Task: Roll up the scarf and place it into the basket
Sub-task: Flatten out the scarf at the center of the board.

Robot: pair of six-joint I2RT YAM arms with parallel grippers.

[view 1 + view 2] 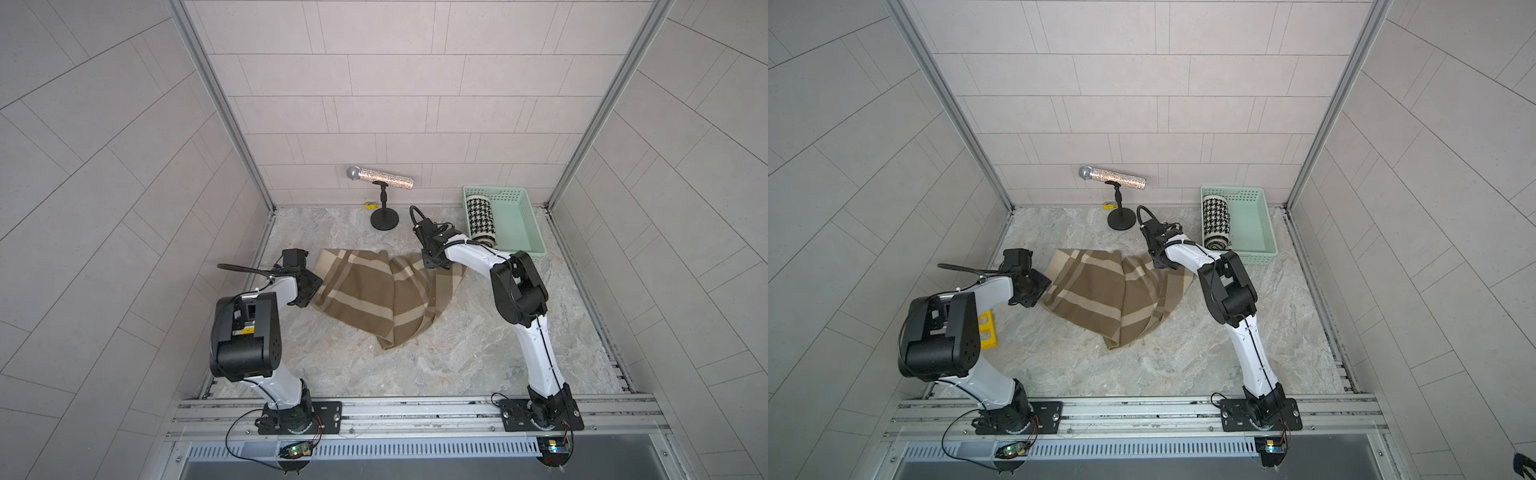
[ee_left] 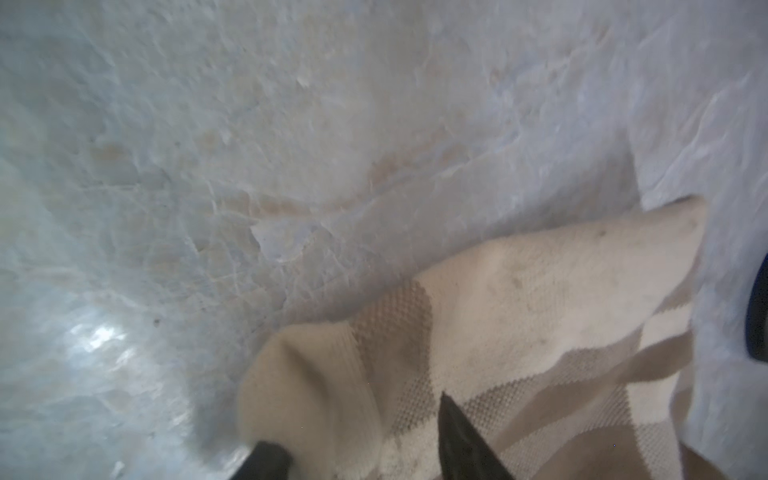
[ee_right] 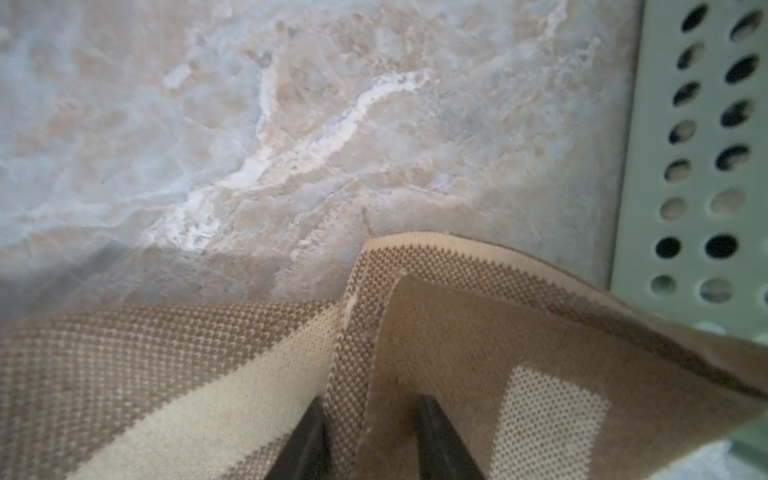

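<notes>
In both top views, the brown and cream scarf [image 1: 374, 295] lies spread out and a bit bunched on the stone table [image 1: 415, 365], between my two arms. My left gripper [image 1: 311, 289] is at the scarf's left edge. My right gripper [image 1: 432, 264] is at its far right corner, and the cloth rises up to it there. The green basket [image 1: 517, 226] sits in the far right corner of the table, close to my right arm. A rolled black-and-white scarf [image 1: 480, 216] lies inside it, along its left wall. A sparkly microphone [image 1: 382, 177] sits on a black stand [image 1: 385, 218] by the back wall, well apart from the brown scarf. In a top view, a flat yellow piece [image 1: 987, 328] peeks out beside my left arm.

In my left wrist view, my left gripper [image 2: 361, 453] has a cream fold of the scarf [image 2: 519, 311] pinched between its black fingers [image 2: 465, 440]. The corner is off the table [image 2: 249, 166], with a shadow under it.

In my right wrist view, my right gripper [image 3: 374, 440] is narrow and holds a folded edge of the scarf [image 3: 166, 374] between its fingers [image 3: 307, 444]. The basket [image 3: 640, 208] wall, full of round holes, stands just beside that corner.
</notes>
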